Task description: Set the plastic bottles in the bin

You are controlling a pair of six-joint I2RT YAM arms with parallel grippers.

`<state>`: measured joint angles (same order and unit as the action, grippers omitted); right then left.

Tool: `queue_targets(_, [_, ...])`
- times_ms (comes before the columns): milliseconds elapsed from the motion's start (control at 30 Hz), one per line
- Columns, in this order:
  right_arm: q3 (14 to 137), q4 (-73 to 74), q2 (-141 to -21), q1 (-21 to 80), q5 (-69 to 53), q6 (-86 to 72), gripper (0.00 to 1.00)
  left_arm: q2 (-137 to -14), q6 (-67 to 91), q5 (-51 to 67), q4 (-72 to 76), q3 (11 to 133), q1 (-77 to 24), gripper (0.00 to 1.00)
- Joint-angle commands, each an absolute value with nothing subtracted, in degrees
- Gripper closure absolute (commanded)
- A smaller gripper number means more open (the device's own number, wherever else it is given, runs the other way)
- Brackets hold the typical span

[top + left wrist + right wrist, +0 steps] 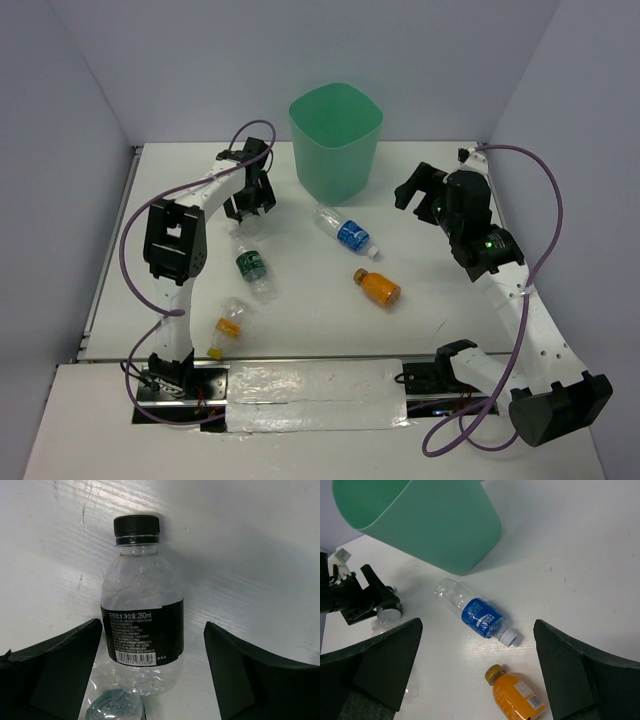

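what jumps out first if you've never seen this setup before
The mint-green bin at the far middle of the table catches the eye first, much larger than anything else there. Bottles lie scattered in front of it, the brightest being the short orange bottle near the centre and the blue-label bottle just beyond it. On the left, the left gripper hangs open over a black-cap bottle lying on the table.
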<state>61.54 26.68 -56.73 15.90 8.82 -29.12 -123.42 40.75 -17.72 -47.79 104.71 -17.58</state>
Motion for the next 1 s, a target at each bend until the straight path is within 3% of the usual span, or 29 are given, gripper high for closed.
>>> queue_targets(0, [63.19,26.10,-56.69,16.44,9.75,-28.57,0.00,-124.80,40.87,-17.23,-48.34,106.35,-17.49,0.03])
queue_targets(167, [62.67,26.28,-56.34,16.44,10.02,-28.83,0.00,-125.07,40.61,-16.35,-46.85,104.59,-17.58,0.01])
queue_targets(367, [62.58,26.46,-56.16,16.44,10.28,-29.00,0.00,-125.07,40.17,-16.08,-45.79,104.59,-17.67,0.19])
queue_targets(600, [63.10,26.89,-56.16,16.43,10.90,-29.09,0.00,-125.25,38.41,-15.82,-46.05,106.87,-17.84,0.34])
queue_targets(967, [62.93,26.81,-55.46,16.44,11.60,-29.27,0.00,-113.23,30.16,-12.58,-49.23,124.00,-17.84,0.36])
